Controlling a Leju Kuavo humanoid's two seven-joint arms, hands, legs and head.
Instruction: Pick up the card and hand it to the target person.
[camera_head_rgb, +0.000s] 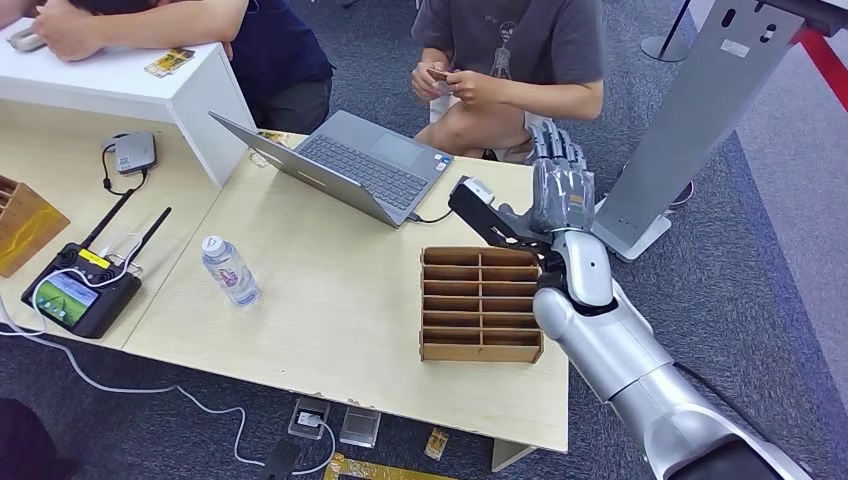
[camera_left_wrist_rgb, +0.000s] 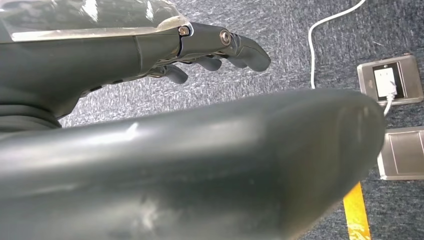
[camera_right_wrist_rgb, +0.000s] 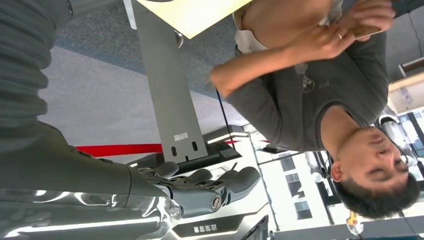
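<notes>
Head view showed the right robot hand (camera_head_rgb: 560, 180) raised empty, fingers apart, past the pale wooden desk (camera_head_rgb: 340, 300) edge, near the seated grey-shirted person (camera_head_rgb: 520, 50) holding the small brown card (camera_head_rgb: 438, 74).

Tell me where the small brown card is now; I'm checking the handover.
In the head view, the small brown card is in the hands of the person in the grey T-shirt, seated beyond the open grey laptop, up-left of the raised right hand.
</notes>
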